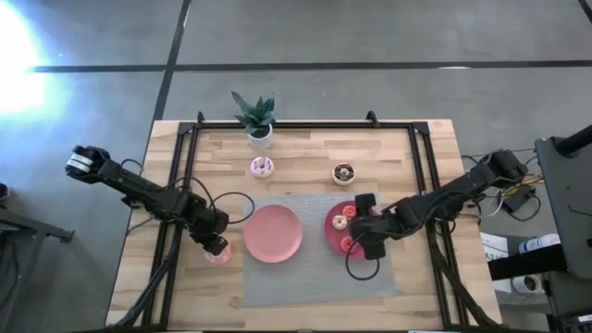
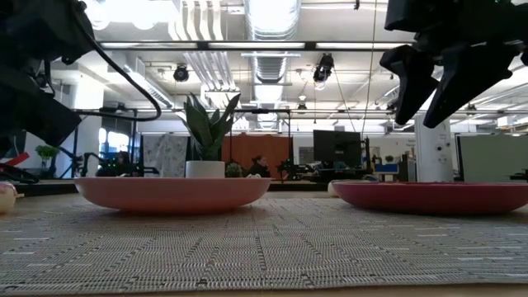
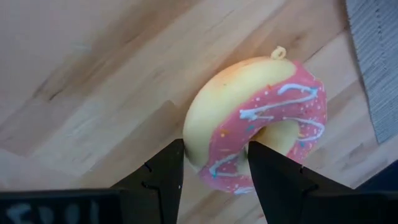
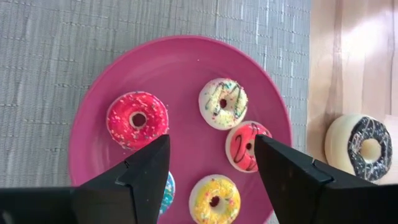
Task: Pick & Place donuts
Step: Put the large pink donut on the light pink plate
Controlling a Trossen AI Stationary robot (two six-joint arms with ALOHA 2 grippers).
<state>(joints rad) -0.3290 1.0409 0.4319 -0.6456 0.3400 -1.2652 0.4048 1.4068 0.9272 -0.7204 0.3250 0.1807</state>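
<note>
A pink-iced donut sits on the bare wood left of the grey mat, and my left gripper is still part open around one side of it; it also shows in the high view. My right gripper hangs open and empty over the dark pink plate. That plate holds a red donut, a white one, a pink-red one, a yellow one and a bluish one, half hidden by a finger. A white-pink sprinkled donut and a chocolate donut lie on the wood farther back. My left gripper straddles one side of the donut's ring. One finger is on the outer yellow side and the other finger is at the hole. The fingers come from above, pointing down. The donut sits tilted; whether it is clear of the wood cannot be told.
A light pink plate lies on the grey mat between the two grippers. A potted plant stands at the table's far edge. A black frame runs along the table's sides.
</note>
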